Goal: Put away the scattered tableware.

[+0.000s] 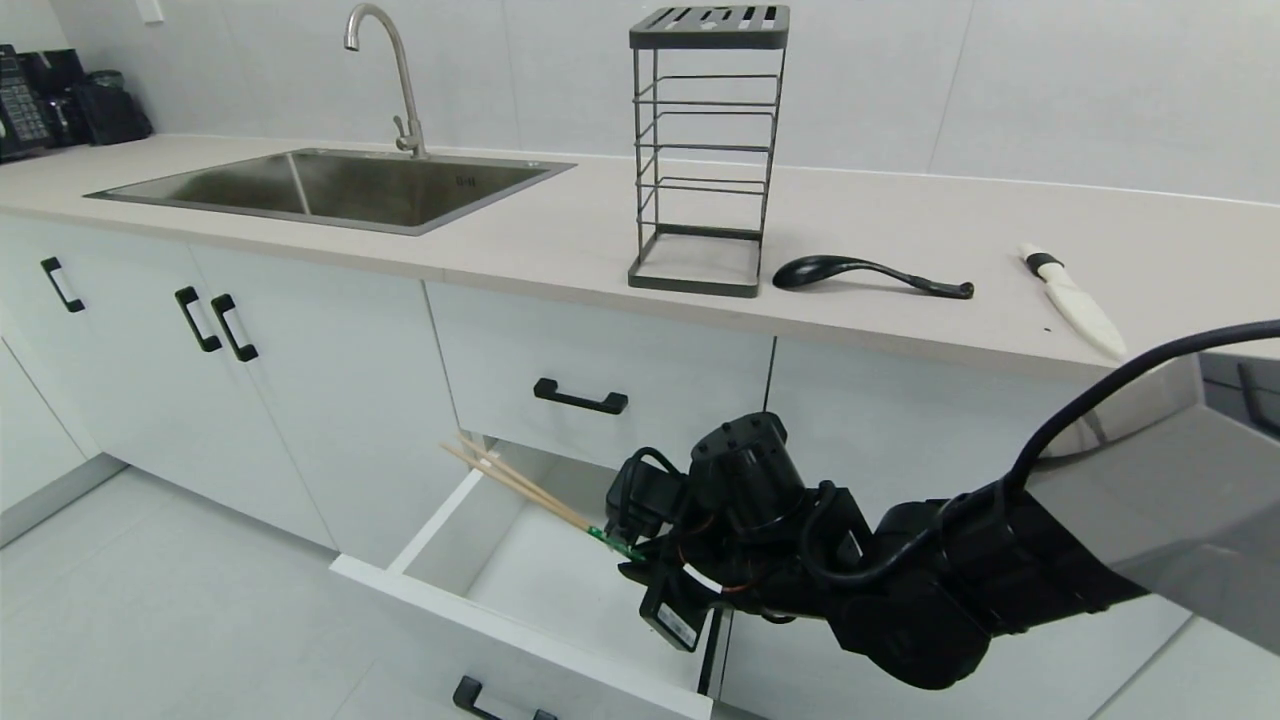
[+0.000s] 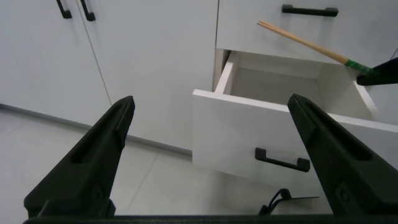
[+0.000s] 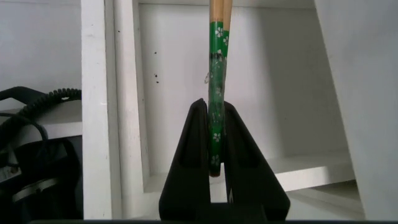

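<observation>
1. Right claw (image 1: 628, 548): clenched on a pair of pale wooden chopsticks with green flower-patterned ends (image 1: 520, 487). It grips them at the green end so the bare tips lead. The sticks slant upward over the drawer's inner left corner, probably so they can be lowered inside rather than dropped.
2. White pull-out drawer with a black bar handle (image 1: 430, 525): stands open below the table edge, its bare floor under the chopsticks. Judged to be the storage place for the tableware.
3. Left claw (image 2: 211, 102): released, jaws spread wide, holding nothing. It faces the drawer front from well apart.
4. Pale stone table (image 1: 500, 230): carries the items not yet put away.
5. Glossy black ladle-shaped spoon (image 1: 870, 272): lies flat, just beside the rack's base.
6. White-bladed knife with a black band (image 1: 1072, 300): lies near the front edge, well apart from the spoon.
7. Dark wire rack with a slotted top (image 1: 705, 150): upright, empty.
8. Stainless steel sink (image 1: 320, 185) with a curved metal tap (image 1: 385, 70): farthest back.
</observation>
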`<state>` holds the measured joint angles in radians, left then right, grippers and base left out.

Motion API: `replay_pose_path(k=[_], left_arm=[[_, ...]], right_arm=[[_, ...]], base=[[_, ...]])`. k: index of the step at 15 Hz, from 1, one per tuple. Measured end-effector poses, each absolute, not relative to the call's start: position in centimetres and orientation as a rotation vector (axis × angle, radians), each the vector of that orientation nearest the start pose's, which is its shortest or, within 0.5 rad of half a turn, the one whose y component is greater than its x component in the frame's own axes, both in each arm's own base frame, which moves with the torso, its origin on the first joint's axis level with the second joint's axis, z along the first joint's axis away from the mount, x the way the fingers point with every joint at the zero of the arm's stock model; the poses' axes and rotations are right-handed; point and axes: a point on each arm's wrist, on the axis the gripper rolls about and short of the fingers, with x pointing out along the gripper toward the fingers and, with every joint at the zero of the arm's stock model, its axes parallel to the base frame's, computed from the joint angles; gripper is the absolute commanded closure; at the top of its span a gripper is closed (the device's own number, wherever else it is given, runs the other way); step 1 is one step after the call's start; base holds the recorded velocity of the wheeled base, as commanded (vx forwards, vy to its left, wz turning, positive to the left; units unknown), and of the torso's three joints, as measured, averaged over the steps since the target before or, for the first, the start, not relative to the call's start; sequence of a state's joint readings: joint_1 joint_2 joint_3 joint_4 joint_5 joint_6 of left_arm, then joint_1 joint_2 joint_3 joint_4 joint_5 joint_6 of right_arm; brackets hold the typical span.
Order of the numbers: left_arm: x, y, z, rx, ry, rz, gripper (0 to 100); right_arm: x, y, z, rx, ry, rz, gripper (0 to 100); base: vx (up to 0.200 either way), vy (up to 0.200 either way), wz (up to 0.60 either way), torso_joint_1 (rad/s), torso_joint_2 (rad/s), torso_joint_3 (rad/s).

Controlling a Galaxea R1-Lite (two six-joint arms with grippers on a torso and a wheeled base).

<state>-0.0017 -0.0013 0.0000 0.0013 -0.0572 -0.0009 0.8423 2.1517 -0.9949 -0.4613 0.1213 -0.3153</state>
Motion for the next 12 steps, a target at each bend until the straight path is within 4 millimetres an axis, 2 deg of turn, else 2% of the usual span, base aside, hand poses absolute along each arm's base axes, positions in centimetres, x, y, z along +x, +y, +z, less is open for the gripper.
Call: replay_pose_path(k=[6,12], left_arm=[[-2.3,-0.1,7.5,-0.001,0.000,-0.059,0],[-2.3,-0.1,7.5,-0.001,0.000,-0.059,0]], right_arm=[[26.6,29.5,5.6,-0.526,0.503,1.016,100],[27.8,30.0,4.4,-0.526,0.516,1.003,100]], base=[[0.000,0.000,0.00,-0.010,0.10,0.027],[0.000,0.000,0.00,-0.001,0.00,0.008]])
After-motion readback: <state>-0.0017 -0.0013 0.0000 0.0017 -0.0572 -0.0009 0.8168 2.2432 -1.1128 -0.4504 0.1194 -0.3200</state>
